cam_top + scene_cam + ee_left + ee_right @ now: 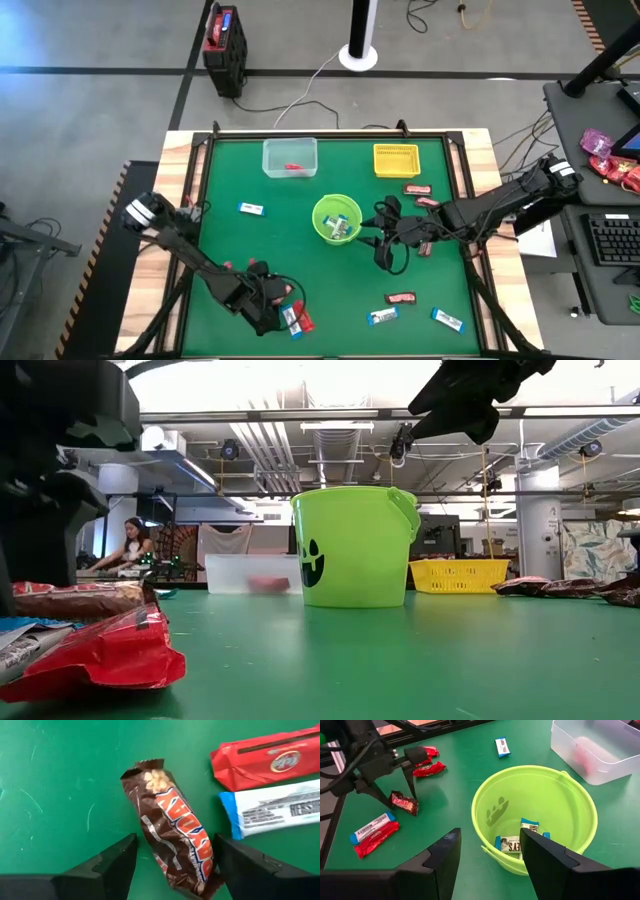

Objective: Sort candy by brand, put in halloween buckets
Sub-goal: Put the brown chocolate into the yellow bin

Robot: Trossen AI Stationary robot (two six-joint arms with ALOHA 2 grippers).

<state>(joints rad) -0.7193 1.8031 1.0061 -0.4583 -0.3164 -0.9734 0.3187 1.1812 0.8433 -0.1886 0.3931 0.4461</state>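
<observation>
My left gripper [175,870] is open and low over the table near its front edge [278,300]. Its fingers stand on either side of a dark brown candy bar [175,840] that lies flat on the green mat. A red bar [265,762] and a blue-and-white bar [275,810] lie just beyond it. My right gripper [490,855] is open and empty, above the near rim of the lime-green bucket [337,220], which holds a few blue-and-white bars [520,840]. The clear box [290,157] holds a red bar. The yellow basket [396,160] stands at the far side.
Loose bars lie on the mat: a blue-and-white one [251,208] left of the bucket, two dark ones [422,195] below the yellow basket, and a dark one [402,298] and two blue-and-white ones [448,319] near the front right. A raised frame edges the mat.
</observation>
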